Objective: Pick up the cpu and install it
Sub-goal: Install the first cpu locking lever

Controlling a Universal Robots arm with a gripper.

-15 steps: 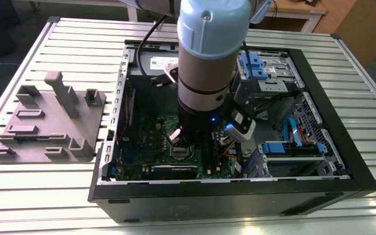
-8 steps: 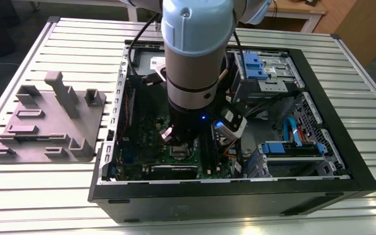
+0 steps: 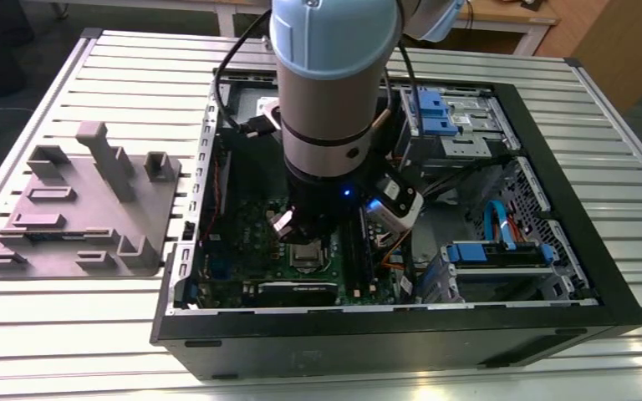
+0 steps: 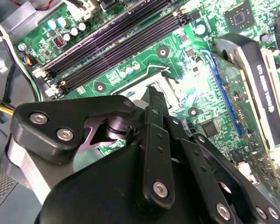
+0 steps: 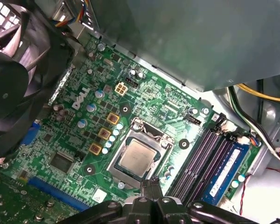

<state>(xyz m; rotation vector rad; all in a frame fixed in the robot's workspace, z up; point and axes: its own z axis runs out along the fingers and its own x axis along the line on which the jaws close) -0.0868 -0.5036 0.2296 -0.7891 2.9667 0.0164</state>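
While the big arm (image 3: 333, 83) hung down into it, the open computer case (image 3: 410, 334) sat on the slatted counter (image 3: 64, 334), with a grey tray (image 3: 143, 213) beside it on the exterior view's left. Inside lay the green motherboard (image 5: 60, 140), with its dark memory slots (image 5: 200, 154) running alongside the silver socket frame (image 5: 115, 156). The cpu (image 5: 139, 157) lay flat inside that frame, silver top up and its edges square with the frame's sides. Being square, it had no long side to speak of.

From where I stood, what mattered was how close the end effector (image 5: 152, 183) was. In the first wrist view its fingertips were pressed together with nothing between them. They hovered just beside the frame's near corner, and the chip lay straight ahead of them, a little below. I judged the chip was already seated in its socket, not gripped.
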